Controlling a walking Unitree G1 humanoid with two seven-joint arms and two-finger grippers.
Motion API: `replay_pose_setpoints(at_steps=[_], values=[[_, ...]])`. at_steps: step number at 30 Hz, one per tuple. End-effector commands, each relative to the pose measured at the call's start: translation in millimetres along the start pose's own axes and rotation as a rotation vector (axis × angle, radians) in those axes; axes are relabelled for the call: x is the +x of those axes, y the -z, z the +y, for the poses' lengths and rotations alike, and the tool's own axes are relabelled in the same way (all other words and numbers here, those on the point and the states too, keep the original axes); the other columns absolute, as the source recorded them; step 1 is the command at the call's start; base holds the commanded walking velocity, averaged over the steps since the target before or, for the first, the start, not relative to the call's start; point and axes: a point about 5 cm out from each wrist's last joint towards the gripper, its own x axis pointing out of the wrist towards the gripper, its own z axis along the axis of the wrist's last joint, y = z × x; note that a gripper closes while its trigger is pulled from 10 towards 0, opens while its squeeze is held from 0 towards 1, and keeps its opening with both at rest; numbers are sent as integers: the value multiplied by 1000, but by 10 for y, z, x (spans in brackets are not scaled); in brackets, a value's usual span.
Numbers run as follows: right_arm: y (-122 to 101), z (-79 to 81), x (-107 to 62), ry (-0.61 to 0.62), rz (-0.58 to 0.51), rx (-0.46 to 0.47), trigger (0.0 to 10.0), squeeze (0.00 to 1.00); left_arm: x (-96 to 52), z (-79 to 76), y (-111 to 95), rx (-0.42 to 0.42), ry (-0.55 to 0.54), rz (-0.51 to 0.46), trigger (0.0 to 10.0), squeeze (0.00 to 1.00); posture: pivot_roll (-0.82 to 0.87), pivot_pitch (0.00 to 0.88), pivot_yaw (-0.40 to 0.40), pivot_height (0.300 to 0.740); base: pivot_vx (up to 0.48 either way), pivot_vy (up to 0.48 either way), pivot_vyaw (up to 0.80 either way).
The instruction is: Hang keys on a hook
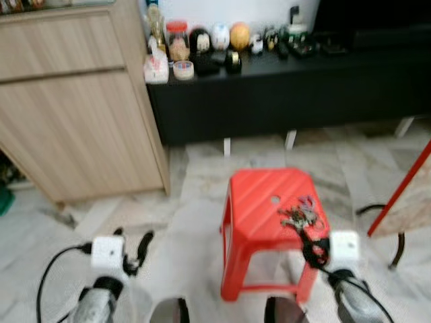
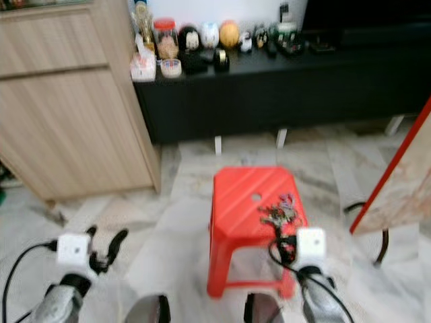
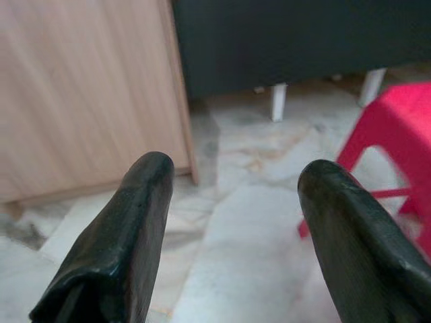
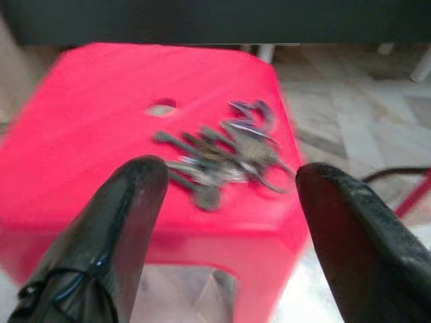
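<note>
Keys (image 1: 300, 217) are lying in a tangled bunch on the red plastic stool (image 1: 259, 202), toward its right-hand side, just to the right of the small round hole in the seat. The right gripper (image 4: 225, 222) is hovering at the stool's near right corner, its two black fingers spread wide apart with the bunch framed between them, not touching it. The left gripper (image 3: 232, 222) is hanging over the marble floor (image 1: 188, 222) well to the left of the stool, fingers likewise parted and holding nothing. Behind the stool a long black cabinet (image 1: 283, 87) is carrying a row of jars and what look like small ornaments, though blur makes them hard to identify. A light wooden cupboard (image 1: 74, 101) is standing left of the stool.
</note>
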Motion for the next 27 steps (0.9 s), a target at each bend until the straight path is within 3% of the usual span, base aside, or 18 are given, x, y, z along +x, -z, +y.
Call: replay_pose_setpoints(at_steps=[1, 12, 27], values=[[32, 28, -9, -3, 12, 7, 10000, 0, -43, 24, 67, 10, -9, 34, 10000, 0, 42, 0, -7, 580, 270, 0, 0], [31, -63, 21, 64, 27, 10, 10000, 0, -61, 39, 77, 8, -15, 33, 10000, 0, 51, 0, -10, 580, 96, 0, 0], [23, -68, 49, 76, 26, 22, 10000, 0, -39, 29, 67, 14, -9, 27, 10000, 0, 50, 0, -11, 580, 54, 0, 0]])
